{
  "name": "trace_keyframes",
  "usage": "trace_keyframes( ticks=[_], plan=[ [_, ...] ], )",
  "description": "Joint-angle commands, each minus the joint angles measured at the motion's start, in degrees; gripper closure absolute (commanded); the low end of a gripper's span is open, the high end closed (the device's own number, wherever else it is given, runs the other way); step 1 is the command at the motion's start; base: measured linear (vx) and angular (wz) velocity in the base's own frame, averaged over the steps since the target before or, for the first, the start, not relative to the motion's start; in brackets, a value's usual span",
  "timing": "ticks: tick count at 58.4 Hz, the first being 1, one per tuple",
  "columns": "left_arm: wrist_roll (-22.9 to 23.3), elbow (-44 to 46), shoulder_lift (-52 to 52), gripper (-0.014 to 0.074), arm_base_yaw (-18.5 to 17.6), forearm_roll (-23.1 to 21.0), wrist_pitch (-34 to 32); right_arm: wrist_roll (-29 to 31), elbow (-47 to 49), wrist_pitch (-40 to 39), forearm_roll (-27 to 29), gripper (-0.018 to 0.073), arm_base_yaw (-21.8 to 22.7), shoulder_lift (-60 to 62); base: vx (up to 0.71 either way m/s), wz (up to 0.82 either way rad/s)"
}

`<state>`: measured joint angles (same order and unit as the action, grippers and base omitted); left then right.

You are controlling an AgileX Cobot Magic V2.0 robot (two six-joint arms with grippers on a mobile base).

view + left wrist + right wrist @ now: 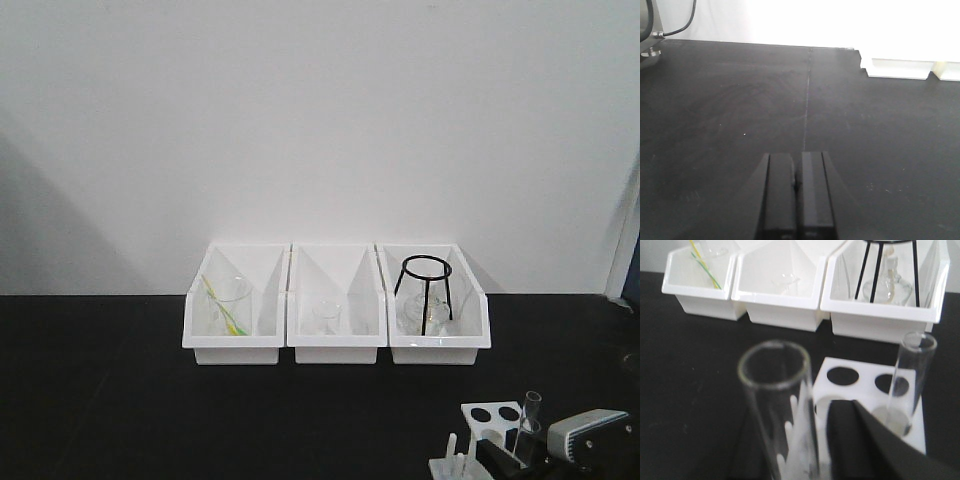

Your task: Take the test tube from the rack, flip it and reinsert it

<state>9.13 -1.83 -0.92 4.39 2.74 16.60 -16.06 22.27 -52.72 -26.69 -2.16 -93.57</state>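
Straddles the test tube (777,405) with the right hand (802,450), tube upright, rim up, beside the pegs of the rack (865,377); cannot tell whether clamped; locates a second tube (910,380) standing in a rack hole; shows left hand (796,195) closed, empty, above black worktop (715,125); white bins (785,310) beyond.

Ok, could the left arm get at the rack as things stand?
Probably not from here. The left gripper is shut over the black table, and its camera does not show the rack, which sits at the far right of the front view. It would need a long sideways move.
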Motion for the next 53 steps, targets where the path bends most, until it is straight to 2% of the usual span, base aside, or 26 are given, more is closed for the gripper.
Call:
trace_keyframes(
  ticks=[1,9,16,24,31,41,53],
  plan=[
    [0.0,0.0,-0.6,0.0603,-0.4,-0.2,-5.0,0.2,1.4,-7.1,0.3,0.0398,0.3,1.8,0.0,0.0],
    [0.0,0.0,-0.6,0.0603,-0.4,-0.2,-5.0,0.1,1.4,-7.9,0.3,0.0573,0.3,4.6,0.0,0.0],
    [0.0,0.0,-0.6,0.0603,-0.4,-0.2,-5.0,-1.5,1.5,-5.5,0.2,0.0574,0.3,9.2,0.0,0.0],
    [0.0,0.0,-0.6,0.0603,-0.4,-0.2,-5.0,-6.6,3.8,5.6,-1.6,0.0572,0.3,16.3,0.0,0.0],
    [0.0,0.0,-0.6,0.0603,-0.4,-0.2,-5.0,-12.0,8.2,13.0,-7.2,0.0572,0.3,22.1,0.0,0.0],
    [0.0,0.0,-0.6,0.0603,-0.4,-0.2,-5.0,-26.4,16.4,22.3,-16.8,0.0571,0.3,27.2,0.0,0.0],
    [0.0,0.0,-0.6,0.0603,-0.4,-0.2,-5.0,-40.3,24.1,26.5,-34.3,0.0571,0.3,28.1,0.0,0.0]
  ],
)
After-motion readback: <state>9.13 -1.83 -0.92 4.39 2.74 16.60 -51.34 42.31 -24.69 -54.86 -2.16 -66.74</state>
